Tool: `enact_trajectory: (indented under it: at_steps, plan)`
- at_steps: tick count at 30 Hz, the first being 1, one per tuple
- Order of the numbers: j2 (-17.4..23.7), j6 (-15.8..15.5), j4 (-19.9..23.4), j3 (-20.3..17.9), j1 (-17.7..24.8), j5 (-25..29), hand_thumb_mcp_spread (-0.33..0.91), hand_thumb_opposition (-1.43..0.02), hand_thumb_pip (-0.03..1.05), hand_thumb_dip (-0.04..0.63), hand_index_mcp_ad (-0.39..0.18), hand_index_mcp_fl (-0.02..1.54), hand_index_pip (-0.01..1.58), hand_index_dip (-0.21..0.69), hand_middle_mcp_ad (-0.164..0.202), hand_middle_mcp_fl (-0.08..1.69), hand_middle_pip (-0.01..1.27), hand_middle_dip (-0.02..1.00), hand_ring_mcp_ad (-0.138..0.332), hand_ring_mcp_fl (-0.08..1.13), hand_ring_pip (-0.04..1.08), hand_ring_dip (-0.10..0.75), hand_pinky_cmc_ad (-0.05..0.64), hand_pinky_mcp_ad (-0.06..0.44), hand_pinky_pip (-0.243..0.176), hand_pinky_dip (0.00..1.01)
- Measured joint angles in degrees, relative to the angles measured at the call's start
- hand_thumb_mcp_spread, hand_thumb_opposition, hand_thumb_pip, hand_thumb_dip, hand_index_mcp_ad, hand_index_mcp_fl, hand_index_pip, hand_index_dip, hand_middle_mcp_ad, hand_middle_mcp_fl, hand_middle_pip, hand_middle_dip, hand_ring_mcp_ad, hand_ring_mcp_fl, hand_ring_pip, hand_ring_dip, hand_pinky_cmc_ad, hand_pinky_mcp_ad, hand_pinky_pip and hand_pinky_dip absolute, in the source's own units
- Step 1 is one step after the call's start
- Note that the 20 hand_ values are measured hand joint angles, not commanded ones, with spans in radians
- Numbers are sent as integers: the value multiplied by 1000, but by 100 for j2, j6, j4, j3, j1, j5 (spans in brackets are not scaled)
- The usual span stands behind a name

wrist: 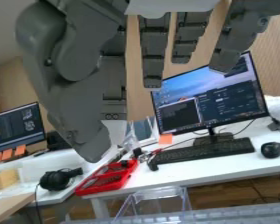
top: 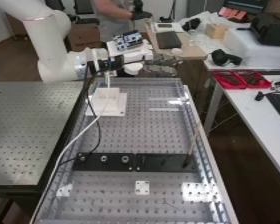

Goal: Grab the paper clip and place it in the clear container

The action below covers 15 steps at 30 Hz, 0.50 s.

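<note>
Fingers straight and well spread, with the thumb standing off to one side and nothing seen between them, the hand [wrist: 154, 52] hangs over the far end of the bench [top: 134, 137], at the top centre of the high view. The clear container [wrist: 165, 195] appears to stand right of the white block [top: 107, 106], in the upper middle of the high view. A faint, thin mark [top: 170, 204] at the lower centre of that frame may be the paper clip, though it is too slight to be certain.

The step in hand, as I judge it, is the approach, with the grasp ahead. Confirm the clip first, then travel above the black strip [top: 165, 162] and the upright stick [top: 192, 145]. Come down slowly and pinch with thumb and fingertip only, across the wire's narrow side; a flat clip could skid or slip beneath a broad grasp. Press lightly against the perforated surface, lift straight, and release low inside the container's walls.
</note>
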Motion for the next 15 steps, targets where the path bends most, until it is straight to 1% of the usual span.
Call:
enact_trajectory:
  at_steps: [7, 11, 15]
  plan:
    - [-462, -88, -458, 485, 180, -80, 473, -953, 592, 253, -162, 653, 1398, 80, 73, 316, 120, 222, 99, 17, 105, 99, 302, 265, 0, 190]
    - [-746, -155, -735, 792, 274, -32, 473, -953, 592, 253, -162, 653, 1398, 80, 73, 316, 120, 222, 99, 17, 105, 99, 302, 265, 0, 190]
    - [-940, -226, -930, 1010, 341, 48, 473, -953, 592, 253, -162, 653, 1398, 80, 73, 316, 120, 222, 99, 17, 105, 99, 298, 265, -2, 190]
